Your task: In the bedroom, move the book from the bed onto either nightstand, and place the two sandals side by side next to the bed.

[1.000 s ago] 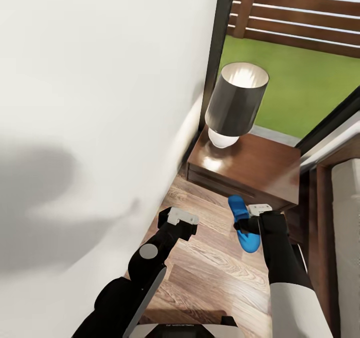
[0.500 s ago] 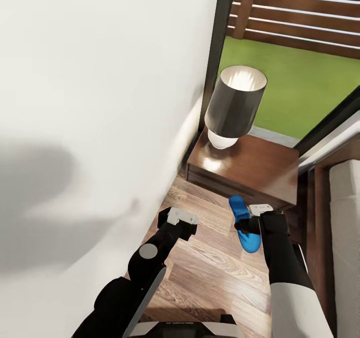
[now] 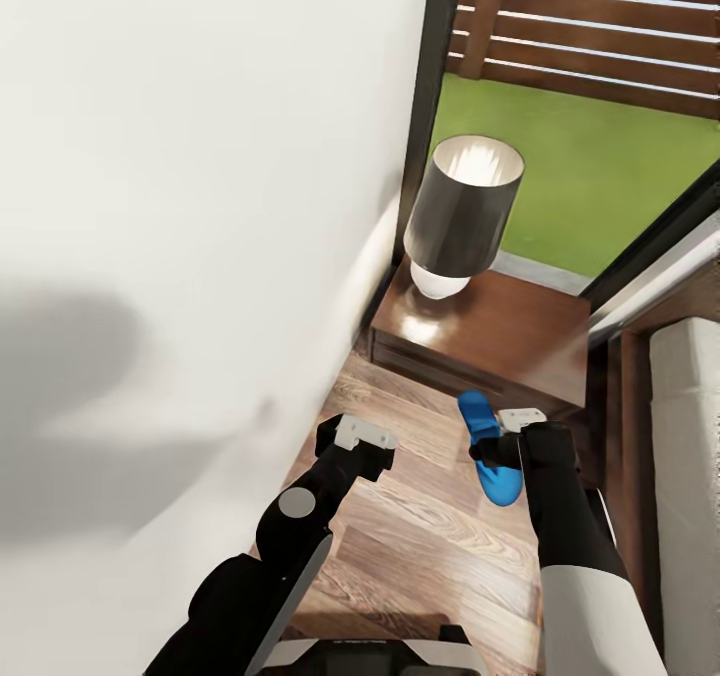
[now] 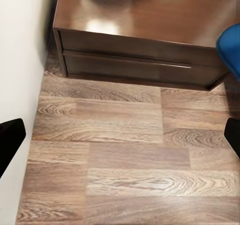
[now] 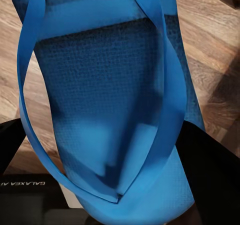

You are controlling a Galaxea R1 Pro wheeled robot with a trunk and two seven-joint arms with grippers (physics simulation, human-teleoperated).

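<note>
A: How many sandals?
B: One blue sandal (image 3: pixel 487 448), clamped in the right gripper (image 3: pixel 492 451) just before the nightstand (image 3: pixel 500 334).
A: The left gripper (image 3: pixel 352 441)?
B: Spread wide, empty, over the floor before the nightstand.

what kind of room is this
Most likely a bedroom: a dark wooden nightstand bearing a black-shaded lamp stands against the wall, and a bed's pale mattress edge lies beside it, over wood flooring.

The nightstand (image 3: pixel 495 341) stands ahead, between the wall (image 3: pixel 180 256) on the left and the bed (image 3: pixel 685 476) on the right. A lamp (image 3: pixel 462 216) sits on it. The right pincer (image 3: pixel 490 453) holds a sandal (image 3: pixel 487 446) over the floor (image 3: pixel 420 536), just before the nightstand.
</note>
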